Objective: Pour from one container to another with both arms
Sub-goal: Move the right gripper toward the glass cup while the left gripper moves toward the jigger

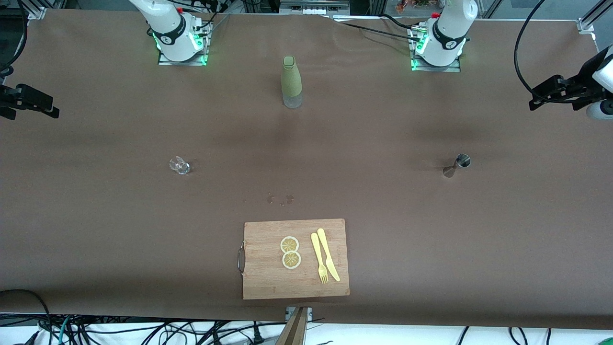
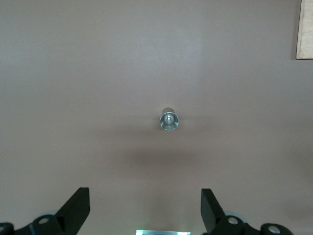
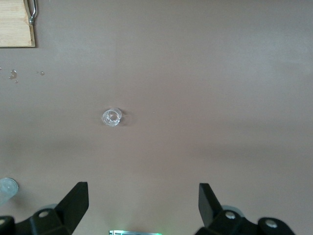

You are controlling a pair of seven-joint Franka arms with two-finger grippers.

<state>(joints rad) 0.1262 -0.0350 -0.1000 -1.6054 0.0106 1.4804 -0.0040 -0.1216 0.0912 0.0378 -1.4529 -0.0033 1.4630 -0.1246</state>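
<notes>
The steel jigger (image 1: 457, 165) (image 2: 169, 120) stands upright on the brown table toward the left arm's end. The clear faceted glass cup (image 1: 179, 165) (image 3: 112, 117) stands toward the right arm's end, about as near the front camera as the jigger. My left gripper (image 2: 145, 193) hangs high over bare table just beside the jigger, open and empty. My right gripper (image 3: 143, 188) hangs high over bare table beside the glass cup, also open and empty. The hands show at the front view's edges: the left hand (image 1: 570, 88), the right hand (image 1: 28, 100).
A tall olive-green bottle (image 1: 292, 84) (image 3: 6, 188) stands mid-table between the bases. A wooden cutting board (image 1: 268, 278) (image 2: 305, 29) (image 3: 14, 24) near the front edge carries two lemon slices (image 1: 290, 252) and a yellow knife and fork (image 1: 325, 261). Small droplets (image 1: 280, 199) lie between bottle and board.
</notes>
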